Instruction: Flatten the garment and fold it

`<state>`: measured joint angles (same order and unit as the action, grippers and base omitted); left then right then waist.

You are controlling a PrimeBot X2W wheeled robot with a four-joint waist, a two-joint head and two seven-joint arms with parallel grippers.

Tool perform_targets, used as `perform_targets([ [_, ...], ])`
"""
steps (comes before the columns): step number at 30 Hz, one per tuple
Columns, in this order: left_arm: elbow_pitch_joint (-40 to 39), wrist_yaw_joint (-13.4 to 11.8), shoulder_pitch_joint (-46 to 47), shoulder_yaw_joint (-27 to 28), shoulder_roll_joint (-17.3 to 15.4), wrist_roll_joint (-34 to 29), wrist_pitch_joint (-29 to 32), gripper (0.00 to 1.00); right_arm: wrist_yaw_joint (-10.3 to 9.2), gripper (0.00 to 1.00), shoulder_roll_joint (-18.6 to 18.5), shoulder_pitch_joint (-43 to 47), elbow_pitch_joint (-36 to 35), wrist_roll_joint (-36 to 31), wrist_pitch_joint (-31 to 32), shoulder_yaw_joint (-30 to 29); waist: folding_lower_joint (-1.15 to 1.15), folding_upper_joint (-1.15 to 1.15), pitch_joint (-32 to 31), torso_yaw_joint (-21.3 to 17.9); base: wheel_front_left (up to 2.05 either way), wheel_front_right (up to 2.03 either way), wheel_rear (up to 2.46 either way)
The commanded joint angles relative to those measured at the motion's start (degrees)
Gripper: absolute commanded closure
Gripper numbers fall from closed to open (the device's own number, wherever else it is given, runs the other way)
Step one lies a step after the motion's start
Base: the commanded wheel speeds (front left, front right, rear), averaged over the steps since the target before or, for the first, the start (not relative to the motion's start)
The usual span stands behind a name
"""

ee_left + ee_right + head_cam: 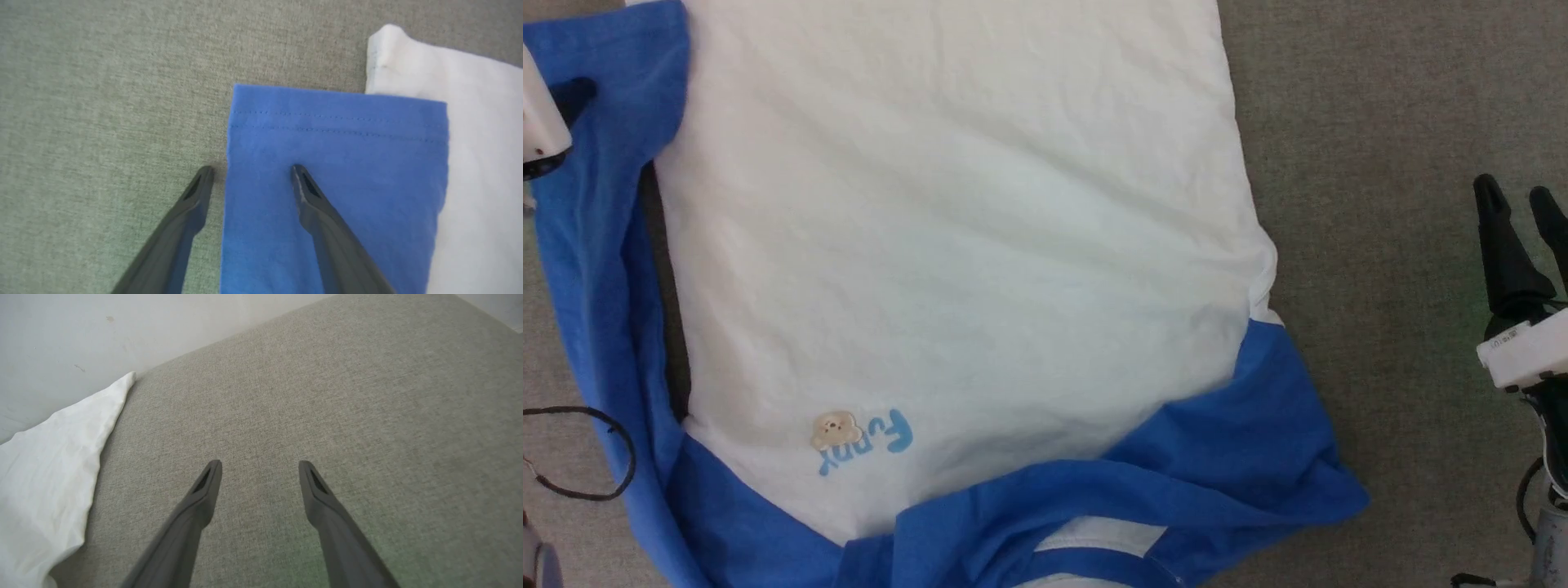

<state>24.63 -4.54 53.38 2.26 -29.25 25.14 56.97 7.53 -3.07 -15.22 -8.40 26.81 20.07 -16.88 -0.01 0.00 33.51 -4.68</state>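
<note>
In the head view, one garment point(947, 245) is lying spread out on a grey fabric surface point(1380, 163), front up, its white body taking up most of the frame. Blue sleeves are showing down the left side and at the lower right, the latter bunched rather than flat. One small blue print point(870, 441) is reading "Funny", upside down from here, with one tan cartoon point(836, 430) just beside it. The right gripper point(1514, 192) is hovering over bare fabric, well apart from the garment, its two dark fingers slightly apart. A small label point(1511, 335) on its white housing is too small to read. One black cable point(592, 457) is looping at the lower left.

In the left wrist view, the left gripper point(251, 170) is holding its two fingers wide apart. One is lying over a flat blue sleeve point(347, 163), the other over the grey surface just beside the sleeve's edge. Two stitched rows are running along the sleeve's hem.

In the right wrist view, the right gripper's two fingers are standing apart over bare grey fabric, with one white corner of the garment at the left, near a pale wall point(81, 330).
</note>
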Motion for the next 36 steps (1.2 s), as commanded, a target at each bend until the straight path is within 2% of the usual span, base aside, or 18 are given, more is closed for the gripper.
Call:
perform_targets([
  [1,1.07,-0.86,-1.27,0.00,-0.03,0.18,1.70,0.00,-0.04,0.00,0.19,-0.96,0.00,0.34,-0.43,0.16,0.01,0.00,1.08,-0.55,0.00,0.00,0.00],
  [2,0.96,-1.17,-1.69,0.27,0.00,0.53,2.25,0.00,-0.04,0.00,0.19,-1.04,0.05,0.36,-0.49,0.20,0.01,0.00,1.19,-0.54,0.00,0.00,0.00],
  [3,0.79,-1.35,-2.15,0.50,-0.03,0.80,2.53,0.38,-0.04,0.00,0.19,-1.13,0.12,0.37,-0.55,0.22,0.01,0.00,1.25,-0.53,0.00,0.00,0.00],
  [4,0.77,-1.67,-2.64,1.05,0.16,1.45,2.87,1.00,-0.04,0.00,0.19,-1.22,0.23,0.39,-0.58,0.27,0.01,0.00,1.20,-0.52,0.00,0.00,0.00],
  [9,-0.96,-1.17,-4.26,3.75,0.74,3.93,-0.85,1.00,-0.04,0.00,0.19,-1.53,0.65,0.08,-0.59,-0.01,0.01,0.00,0.24,0.22,0.00,0.00,0.00],
  [17,-0.05,-2.43,-5.17,11.29,3.66,7.63,-15.89,1.00,-0.04,0.00,0.19,-0.73,2.28,-0.55,-0.46,0.37,0.01,0.00,-5.52,3.18,0.00,0.00,0.00],
  [22,1.85,-2.28,-7.43,15.49,5.47,9.96,-23.43,1.00,-0.04,0.00,0.19,1.05,3.52,-1.01,-0.20,-0.09,0.01,0.00,-11.04,6.21,0.00,0.00,0.00],
  [29,2.59,-2.24,-13.24,21.90,6.58,13.69,-28.88,1.00,-0.04,0.00,0.19,4.16,6.08,0.05,-0.51,0.51,0.01,0.00,-18.31,9.02,0.00,0.00,0.00],
  [36,0.55,-2.18,-19.62,26.39,5.50,14.75,-31.79,1.00,-0.04,0.00,0.19,6.27,7.98,0.84,-1.18,0.96,0.01,0.00,-22.38,9.81,0.00,0.00,0.00],
])
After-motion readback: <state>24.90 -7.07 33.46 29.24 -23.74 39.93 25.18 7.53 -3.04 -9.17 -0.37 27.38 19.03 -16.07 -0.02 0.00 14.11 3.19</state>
